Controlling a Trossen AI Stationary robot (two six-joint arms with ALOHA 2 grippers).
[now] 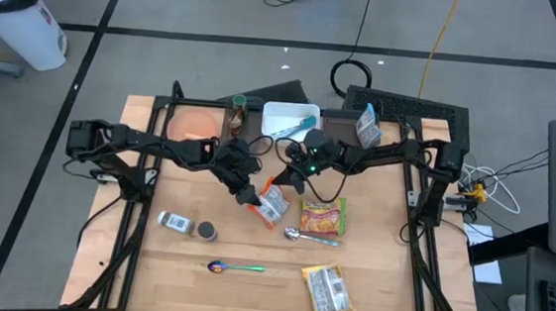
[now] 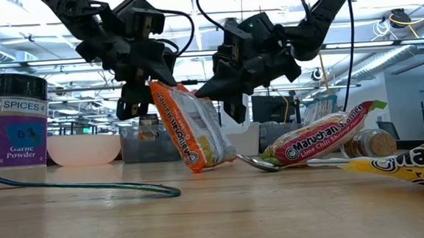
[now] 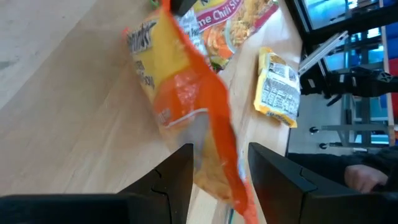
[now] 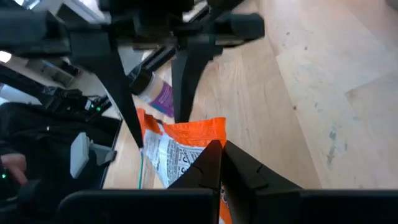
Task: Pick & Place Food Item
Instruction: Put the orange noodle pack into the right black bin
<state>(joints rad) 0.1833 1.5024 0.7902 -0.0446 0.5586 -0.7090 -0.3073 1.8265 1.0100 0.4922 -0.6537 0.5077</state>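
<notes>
Seen from above, the left gripper (image 1: 251, 195) and the right gripper (image 1: 281, 181) met over the middle of the wooden surface (image 1: 169, 276), both at an orange noodle packet (image 1: 270, 205); a green-edged noodle packet (image 1: 322, 218) lay just beside the orange packet, a metal spoon (image 1: 306, 237) near it, and a yellow noodle packet (image 1: 328, 290) farther off toward the surface's front edge.

At table height, the orange noodle packet (image 2: 188, 127) stood tilted, its lower end touching the surface (image 2: 225, 207), its upper end between the two grippers; a garlic powder jar (image 2: 22, 120) stood well apart from the packet.

From the left wrist, the left gripper's jaws sat part-way apart around the orange noodle packet (image 3: 186, 99).

From the right wrist, the right gripper's jaws were pressed together, pinching the orange noodle packet (image 4: 180, 146) at its orange edge.
</notes>
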